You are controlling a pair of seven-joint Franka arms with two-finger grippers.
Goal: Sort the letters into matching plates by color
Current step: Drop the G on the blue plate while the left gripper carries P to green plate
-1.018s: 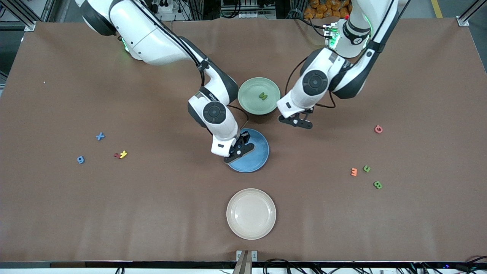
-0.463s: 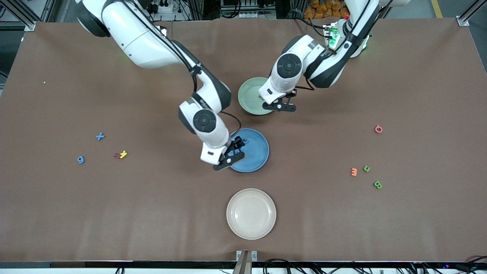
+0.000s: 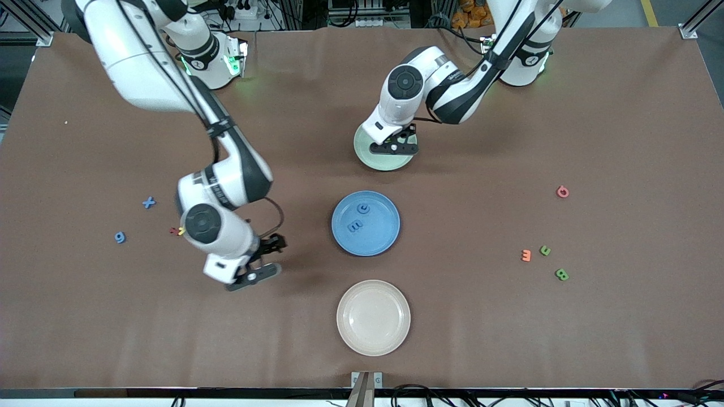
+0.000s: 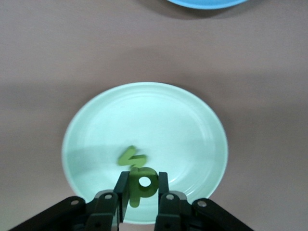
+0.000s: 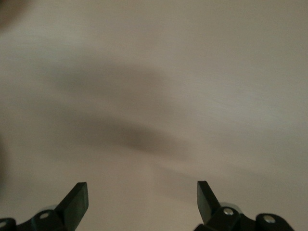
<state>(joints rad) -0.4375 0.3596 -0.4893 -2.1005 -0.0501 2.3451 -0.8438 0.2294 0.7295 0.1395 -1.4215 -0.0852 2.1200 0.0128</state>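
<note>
Covering the whole scene was a brown table [image 3: 452, 316], with metal framing and cables along its edge by the robots' bases. The right arm reached out over bare tabletop, its right gripper [image 3: 257, 270] hanging with fingers spread wide and nothing between them (the right wrist view showed only blurred brown surface). The left gripper [image 4: 140, 199] hovered over the mint plate [image 3: 367, 155], closed upon a green letter p [image 4: 142, 185] held upright between the fingertips, its stem pointing down into the grip. Directly under it, on the plate's floor, lay a second green letter [image 4: 131, 157], flat and slightly skewed.

Nearer the front camera sat the blue plate [image 3: 382, 234] with two blue letters [image 3: 360, 217] in it, and nearer still a cream plate [image 3: 373, 317]. Toward the right arm's end lay a blue x [image 3: 149, 202] and a blue 9 [image 3: 120, 237]; toward the left arm's end, a green u [image 3: 545, 250] just beside an orange letter [image 3: 526, 255], a green B [image 3: 561, 275] and a red 6 [image 3: 562, 191].
</note>
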